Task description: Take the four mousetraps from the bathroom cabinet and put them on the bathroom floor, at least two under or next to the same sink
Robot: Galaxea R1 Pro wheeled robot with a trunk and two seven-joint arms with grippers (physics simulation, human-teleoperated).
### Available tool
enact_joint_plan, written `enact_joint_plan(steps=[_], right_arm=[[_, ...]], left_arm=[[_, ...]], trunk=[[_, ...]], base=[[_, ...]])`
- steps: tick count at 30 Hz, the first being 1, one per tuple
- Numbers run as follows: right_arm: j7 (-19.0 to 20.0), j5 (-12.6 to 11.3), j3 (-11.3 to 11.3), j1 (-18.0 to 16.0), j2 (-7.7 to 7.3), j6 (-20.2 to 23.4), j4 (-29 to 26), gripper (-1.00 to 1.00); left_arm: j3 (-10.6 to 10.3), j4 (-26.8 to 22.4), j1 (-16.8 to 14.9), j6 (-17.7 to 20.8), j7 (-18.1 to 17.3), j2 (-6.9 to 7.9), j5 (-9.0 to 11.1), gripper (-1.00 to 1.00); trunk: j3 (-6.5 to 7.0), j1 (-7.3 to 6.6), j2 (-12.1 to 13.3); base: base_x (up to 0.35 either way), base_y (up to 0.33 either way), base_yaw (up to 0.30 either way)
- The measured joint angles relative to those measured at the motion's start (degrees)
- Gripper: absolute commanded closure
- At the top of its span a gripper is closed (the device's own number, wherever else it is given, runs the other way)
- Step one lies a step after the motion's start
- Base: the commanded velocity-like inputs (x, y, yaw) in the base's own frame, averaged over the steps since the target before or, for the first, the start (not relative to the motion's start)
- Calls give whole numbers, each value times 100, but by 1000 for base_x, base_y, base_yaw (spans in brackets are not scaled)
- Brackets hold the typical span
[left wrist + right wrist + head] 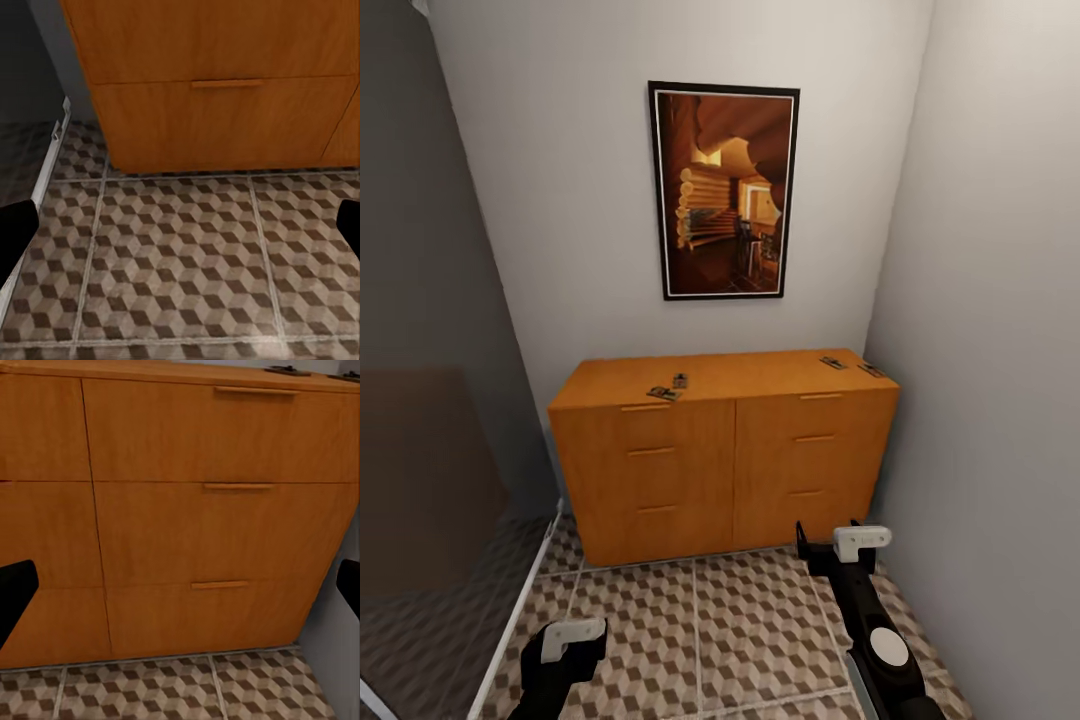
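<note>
Mousetraps, four small flat tan wooden boards with dark metal parts, lie in two pairs on the low orange-brown wooden cabinet [725, 460] at frame centre: one pair [669, 388] near its front left, one [850, 366] at its back right. Both black hands, left [565, 655] and right [838, 556], hang low over the cube-patterned tile floor [750, 630], fingers spread wide and empty, probably because the robot is not yet near enough to reach.

Cabinet [760, 375] top carries four mousetraps [664, 393] — two pairs.

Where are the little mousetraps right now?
In the head view all four mousetraps sit on the flat top of the cabinet, under the picture: two near its front left, two at its right end by the wall.
</note>
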Motion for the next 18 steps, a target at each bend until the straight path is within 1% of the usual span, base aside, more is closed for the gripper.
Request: enact_joint_plan(steps=[14, 18], right_arm=[[0, 0, 0, 0, 0, 0, 0, -100], [0, 0, 0, 0, -4, 0, 0, -100]], left_arm=[[0, 8, 0, 0, 0, 0, 0, -100], [0, 9, 0, 0, 0, 0, 0, -100]], trunk=[[-31, 0, 0], [-36, 0, 0]], base=[[0, 0, 287], [0, -2, 187]])
